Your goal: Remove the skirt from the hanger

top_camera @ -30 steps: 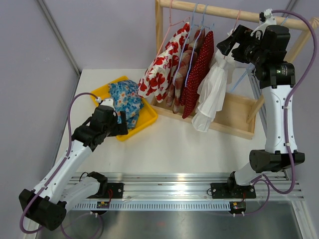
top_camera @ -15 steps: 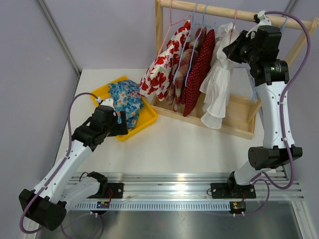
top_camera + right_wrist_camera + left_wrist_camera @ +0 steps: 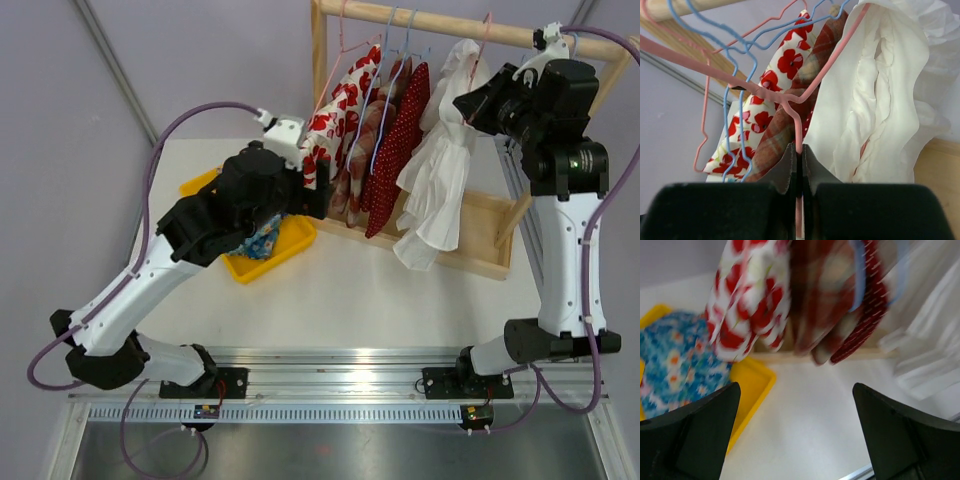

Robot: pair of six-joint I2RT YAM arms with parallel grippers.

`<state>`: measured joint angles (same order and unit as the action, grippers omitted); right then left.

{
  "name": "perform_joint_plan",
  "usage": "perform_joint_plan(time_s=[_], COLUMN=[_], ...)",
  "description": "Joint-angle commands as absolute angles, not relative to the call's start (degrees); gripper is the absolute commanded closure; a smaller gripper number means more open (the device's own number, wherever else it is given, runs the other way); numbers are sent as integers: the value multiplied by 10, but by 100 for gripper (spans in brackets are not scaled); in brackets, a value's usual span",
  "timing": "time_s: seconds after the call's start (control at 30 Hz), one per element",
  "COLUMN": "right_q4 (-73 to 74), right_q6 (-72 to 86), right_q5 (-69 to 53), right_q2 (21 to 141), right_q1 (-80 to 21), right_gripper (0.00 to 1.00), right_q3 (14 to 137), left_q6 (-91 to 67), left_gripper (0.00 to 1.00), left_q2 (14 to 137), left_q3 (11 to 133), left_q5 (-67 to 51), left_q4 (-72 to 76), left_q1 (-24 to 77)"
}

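The white skirt (image 3: 437, 190) hangs bunched on a pink wire hanger (image 3: 487, 35) at the right end of the wooden rail. My right gripper (image 3: 478, 100) is high up beside it. In the right wrist view the skirt (image 3: 880, 115) fills the right side, and the right gripper (image 3: 799, 150) is shut on the pink hanger (image 3: 790, 100), pinching its wire just below the twisted neck. My left gripper (image 3: 318, 185) hovers open over the table by the rack's left end. In the left wrist view the left gripper (image 3: 795, 390) holds nothing between its wide-spread fingers.
A yellow tray (image 3: 290, 243) with a blue floral garment (image 3: 262, 243) sits under the left arm. A red-flowered garment (image 3: 335, 125) on a pink hanger, and a plaid one and a red dotted one (image 3: 400, 140) on blue hangers, hang from the rail (image 3: 420, 20). The rack's wooden base (image 3: 480, 235) lies below.
My right gripper has closed on the pink hanger's wire. The left arm has lifted off the tray and swung right towards the rack, still open.
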<state>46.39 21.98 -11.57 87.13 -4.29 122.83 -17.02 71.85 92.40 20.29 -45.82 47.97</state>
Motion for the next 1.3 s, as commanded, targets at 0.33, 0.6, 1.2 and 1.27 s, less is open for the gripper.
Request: perform_joint_plan(time_s=[0.33, 0.6, 1.2, 1.27], right_q4=[426, 439, 423, 430], right_q6=[260, 265, 259, 250], right_q5=[-161, -158, -132, -106], right_q2=[690, 653, 642, 656], right_q1=[-47, -47, -47, -47], right_gripper=[100, 100, 100, 100], right_q3=[1092, 1073, 1049, 1064], left_q6=[-156, -195, -200, -187], left_gripper=[1, 1, 100, 100], left_q2=[932, 974, 933, 906], left_q3=[1122, 1093, 1027, 993], left_q5=[91, 6, -8, 37], left_q4=[-252, -136, -108, -110], left_q1=[685, 689, 725, 748])
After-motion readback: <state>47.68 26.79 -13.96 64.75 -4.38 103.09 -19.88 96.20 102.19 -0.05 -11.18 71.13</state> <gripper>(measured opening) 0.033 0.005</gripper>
